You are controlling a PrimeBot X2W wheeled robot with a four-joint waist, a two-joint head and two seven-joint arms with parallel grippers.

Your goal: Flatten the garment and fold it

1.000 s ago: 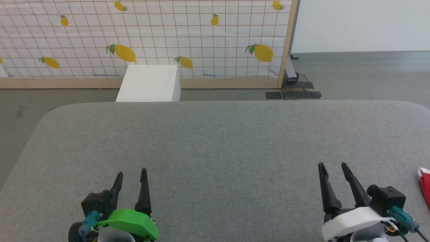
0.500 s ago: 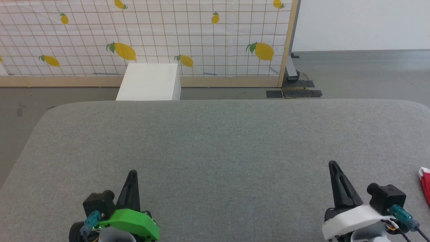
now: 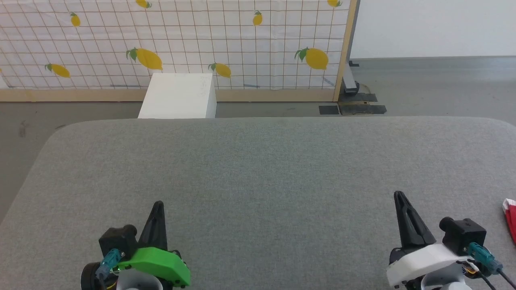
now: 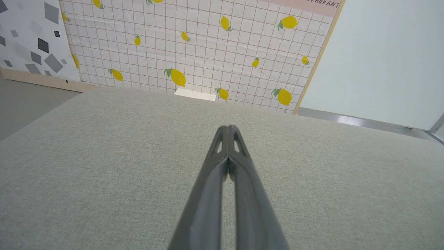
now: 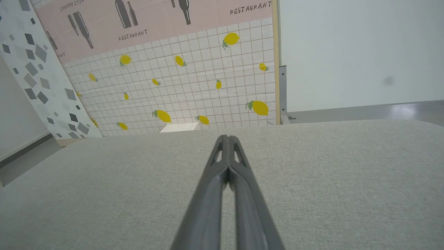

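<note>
Left gripper (image 3: 158,204) and right gripper (image 3: 398,195) are both pinched tight, holding nothing, parked over the table (image 3: 258,169). Ready pose, I'd guess. Garment (image 3: 510,214) peeks in at the far right edge, untouched, so flattening hasn't started.

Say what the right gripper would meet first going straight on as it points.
Likely nothing: the right gripper points across the grey table; the way looks free to its far edge, though height above it is unclear.
</note>
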